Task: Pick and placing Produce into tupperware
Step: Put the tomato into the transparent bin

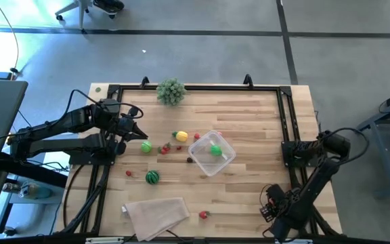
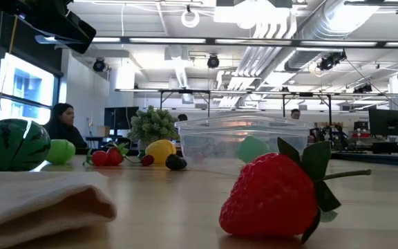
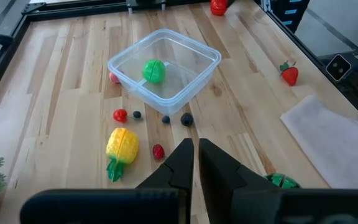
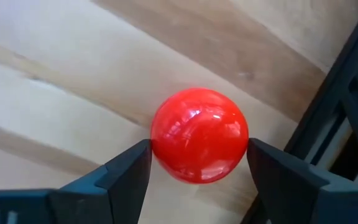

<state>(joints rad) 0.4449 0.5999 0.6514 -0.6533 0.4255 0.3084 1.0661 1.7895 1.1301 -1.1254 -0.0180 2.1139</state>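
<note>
The clear tupperware stands mid-table with a green ball inside. Loose produce lies on the wood around it: a yellow fruit, a striped watermelon ball, a strawberry and small red and dark pieces. My right gripper points down at the table's near right corner, beside the black frame rail, shut on a shiny red ball. My left gripper hovers shut over the table's left side, short of the yellow fruit, and holds nothing. My right gripper pinches the red ball between its two fingers, one fingertip on each opposite side at the ball's widest part. The fingers come from above, pointing down. Whether the ball rests on the wood or hangs just clear of it, I cannot tell.
A folded beige cloth lies at the near edge, left of the strawberry. A bushy grey-green plant stands at the far edge. A black frame rail runs right beside the red ball. People sit in the room beyond the table.
</note>
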